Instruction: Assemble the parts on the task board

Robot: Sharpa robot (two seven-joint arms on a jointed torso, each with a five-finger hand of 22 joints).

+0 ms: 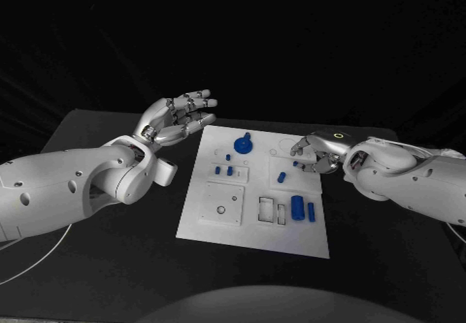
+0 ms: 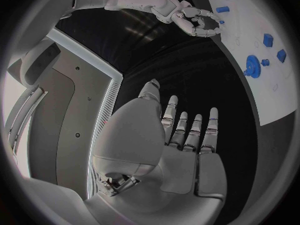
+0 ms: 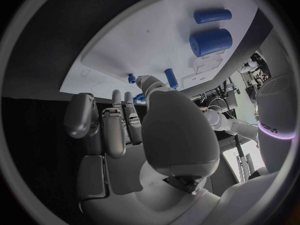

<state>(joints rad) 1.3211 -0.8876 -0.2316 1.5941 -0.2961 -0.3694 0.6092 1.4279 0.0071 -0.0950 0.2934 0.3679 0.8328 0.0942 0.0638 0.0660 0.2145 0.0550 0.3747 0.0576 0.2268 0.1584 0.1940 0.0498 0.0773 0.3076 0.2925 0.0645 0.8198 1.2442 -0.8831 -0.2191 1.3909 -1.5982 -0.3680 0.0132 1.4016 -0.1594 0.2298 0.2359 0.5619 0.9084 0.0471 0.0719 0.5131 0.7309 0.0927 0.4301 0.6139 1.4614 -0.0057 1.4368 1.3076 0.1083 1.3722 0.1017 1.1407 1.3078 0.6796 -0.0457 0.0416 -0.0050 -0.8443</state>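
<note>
Reaching for a part, your right hand (image 1: 316, 153) hovered with fingers loosely curled, holding nothing.
You needed the small blue peg (image 1: 281, 177) centred between fingertips; left hand (image 1: 175, 118) waited wide open.

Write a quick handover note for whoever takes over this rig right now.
Left robot hand: open, palm facing inward, raised off the left side of the task board, holding nothing.
Right robot hand: fingers curled over the board's right edge; whether it holds a part is unclear.
Parts on the board: blue gear, large cylinder, slimmer cylinder, small peg, small pieces.
Done: cannot judge.
Left: loose parts remain to seat.
</note>
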